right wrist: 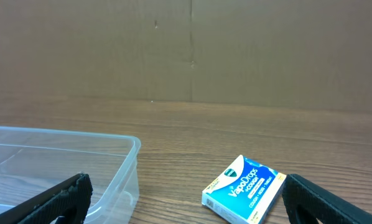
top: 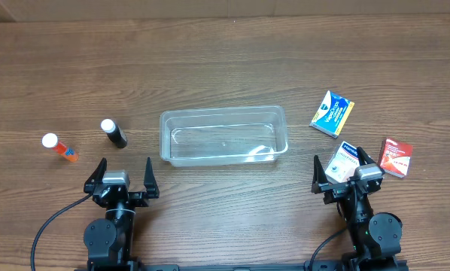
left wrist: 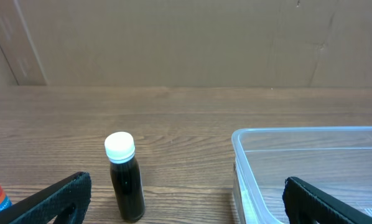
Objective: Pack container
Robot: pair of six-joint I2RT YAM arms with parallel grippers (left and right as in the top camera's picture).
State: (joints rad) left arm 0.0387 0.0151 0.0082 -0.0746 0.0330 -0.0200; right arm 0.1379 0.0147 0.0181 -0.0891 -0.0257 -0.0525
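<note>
Overhead and wrist views. We see both arms folded low at the near edge of the wooden worktop (top: 225,60), their wrists level and pointing toward the far side.

The left gripper (top: 124,162) has its jaws spread wide, closed on nothing. Just ahead of it a black bottle (top: 114,133) with a white cap stands upright. An orange bottle (top: 59,146) lies further left.

The right gripper (top: 339,159) is likewise spread wide. From above, a white-and-blue box (top: 344,153) lies partly under it; they do not touch.

The clear container (top: 223,135) sits mid-worktop between the two arms, ahead of both, with one end showing in each wrist view.

A blue-and-yellow box (top: 331,114) lies flat to the container's right, and a red box (top: 396,157) lies nearer the right edge.
</note>
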